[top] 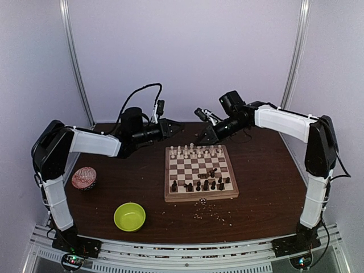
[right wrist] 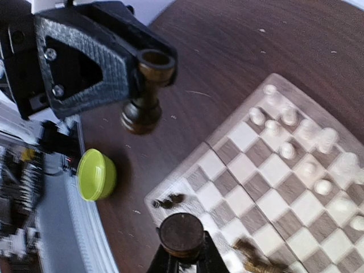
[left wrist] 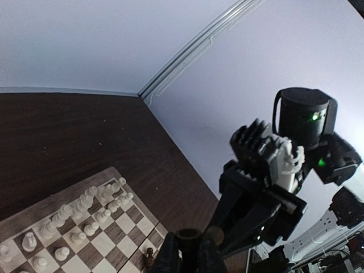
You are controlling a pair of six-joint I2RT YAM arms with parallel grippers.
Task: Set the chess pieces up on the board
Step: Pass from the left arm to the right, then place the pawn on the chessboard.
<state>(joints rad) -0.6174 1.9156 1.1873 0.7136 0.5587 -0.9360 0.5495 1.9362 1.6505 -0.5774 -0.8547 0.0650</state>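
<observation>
Right wrist view: your left gripper (right wrist: 149, 77), upper left of the frame, pinches a dark piece (right wrist: 141, 111); your right gripper (right wrist: 181, 256), bottom middle, pinches a brown piece (right wrist: 181, 233).

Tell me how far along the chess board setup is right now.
Done: the cream pieces stand along the far two rows of the board. In hand: the left claw holds a dark piece in the air; the right claw looks shut on a second dark piece. Left: the near dark rows are patchy, with stray dark pieces mid-board.
</observation>
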